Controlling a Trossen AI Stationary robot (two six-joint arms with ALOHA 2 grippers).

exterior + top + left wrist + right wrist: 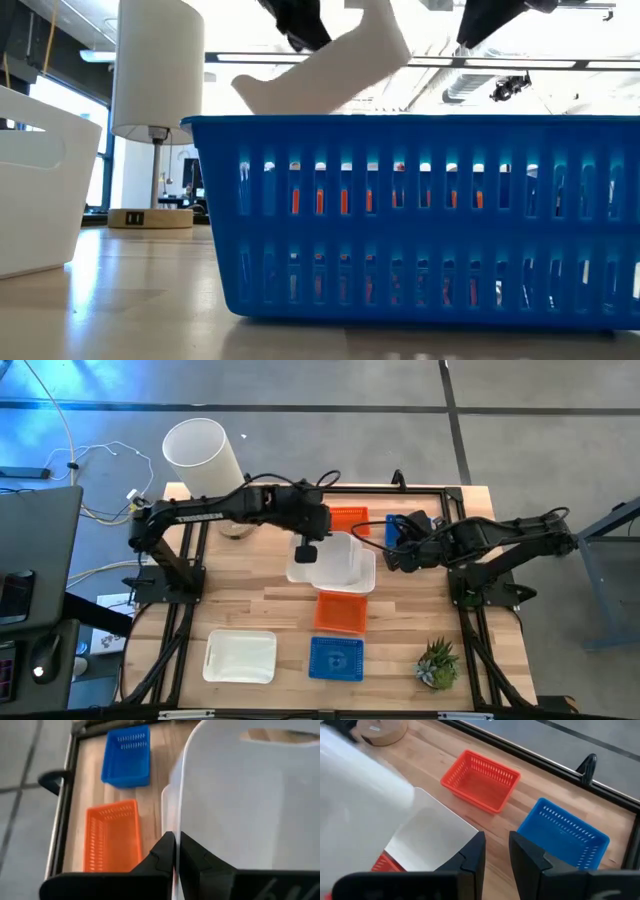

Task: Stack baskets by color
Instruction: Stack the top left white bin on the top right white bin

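On the bench (250, 605): three white baskets (240, 657), two orange baskets (340, 611), two blue baskets (336, 657). Left gripper (306, 552) clamps one white basket (335, 555); right gripper (392, 557) is empty, fingers slightly apart.

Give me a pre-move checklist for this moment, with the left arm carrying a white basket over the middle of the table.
1. Left gripper shut on the wall of the lifted white basket: ok.
2. Lifted basket clear of the table: ok, the low view shows it tilted in the air.
3. A white basket lies under it as a target: ok; exact alignment cannot tell.
4. Right gripper carries nothing, jaws slightly apart above the wood: ok.
5. Right arm clear of the drop spot: cannot tell, it hangs close beside the white baskets.
6. Other white basket at the table's near left not yet stacked: not ok.
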